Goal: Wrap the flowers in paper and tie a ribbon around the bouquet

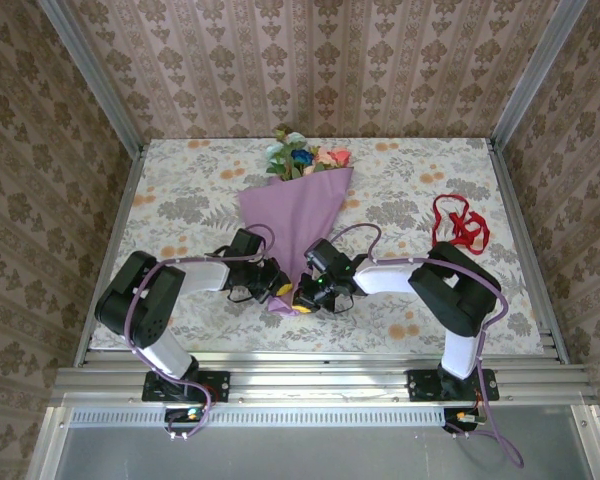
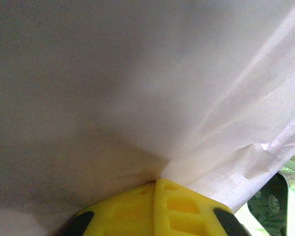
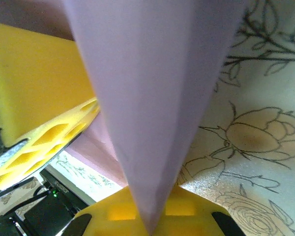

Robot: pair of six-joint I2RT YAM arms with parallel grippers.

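The bouquet (image 1: pixel 298 215) lies on the table as a lilac-purple paper cone, narrow end toward the arms. The flowers (image 1: pixel 305 156), pink, peach and blue, show out of its wide far end. My left gripper (image 1: pixel 280 291) and right gripper (image 1: pixel 307 296) meet at the cone's narrow tip, one on each side. In the left wrist view the yellow fingers (image 2: pixel 182 206) are pressed together, with the paper (image 2: pixel 152 88) caught at their seam. The right gripper (image 3: pixel 152 223) is shut on a pointed fold of paper (image 3: pixel 147 98). The red ribbon (image 1: pixel 458 222) lies loose on the table at the right, apart from both grippers.
A floral tablecloth (image 1: pixel 180 195) covers the table, which is walled in by patterned panels on three sides. The left gripper's yellow finger (image 3: pixel 34 88) sits close beside the right gripper in the right wrist view. A metal rail (image 1: pixel 320 375) runs along the near edge.
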